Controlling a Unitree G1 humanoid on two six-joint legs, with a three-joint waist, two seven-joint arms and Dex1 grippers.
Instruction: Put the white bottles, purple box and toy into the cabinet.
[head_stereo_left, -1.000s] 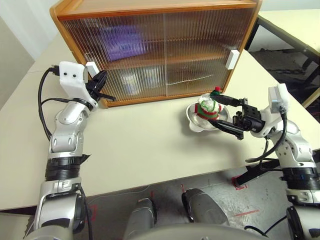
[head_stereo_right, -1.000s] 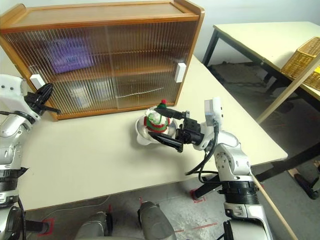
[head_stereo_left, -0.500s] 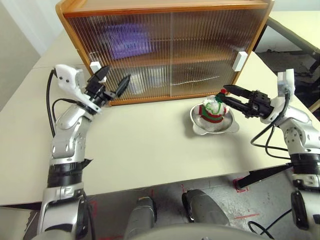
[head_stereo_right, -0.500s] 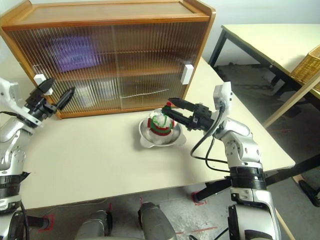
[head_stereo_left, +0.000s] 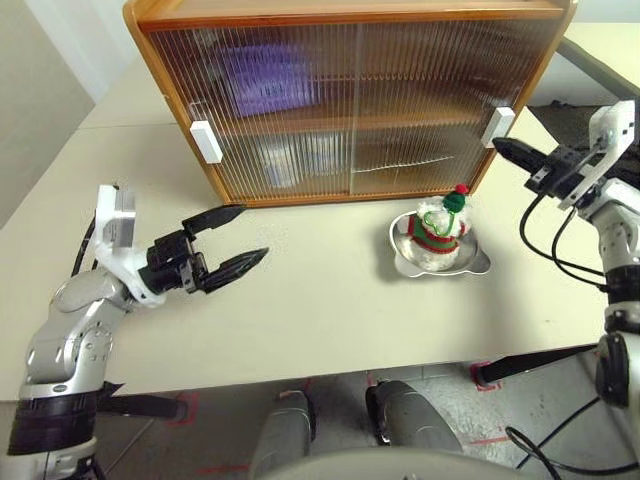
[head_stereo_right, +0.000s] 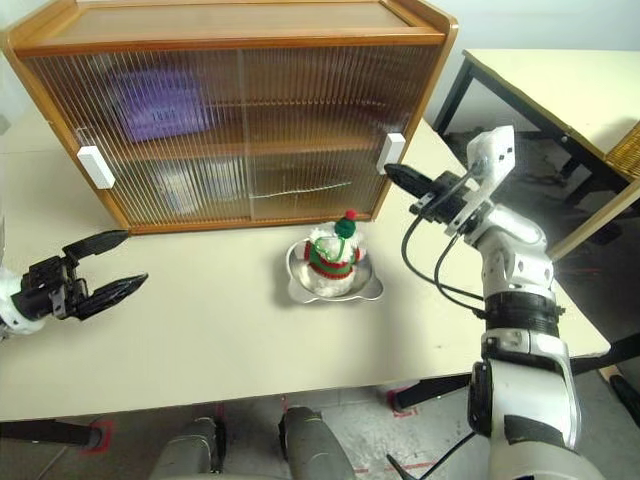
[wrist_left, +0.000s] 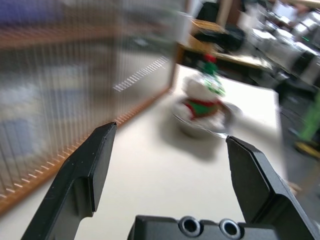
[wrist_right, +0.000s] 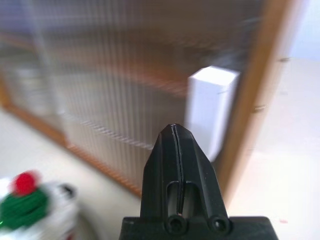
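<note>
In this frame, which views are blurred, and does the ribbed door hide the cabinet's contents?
Left wrist view: the toy in its metal bowl and the cabinet are smeared, while the fingers stay sharp. Right wrist view: the white handle and door ribs are soft. Left eye view: sharp, but the ribbed doors reduce the purple box to a hazy patch.

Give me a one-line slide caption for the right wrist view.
Shut right gripper aimed at the white handle of the closed cabinet, toy below.
</note>
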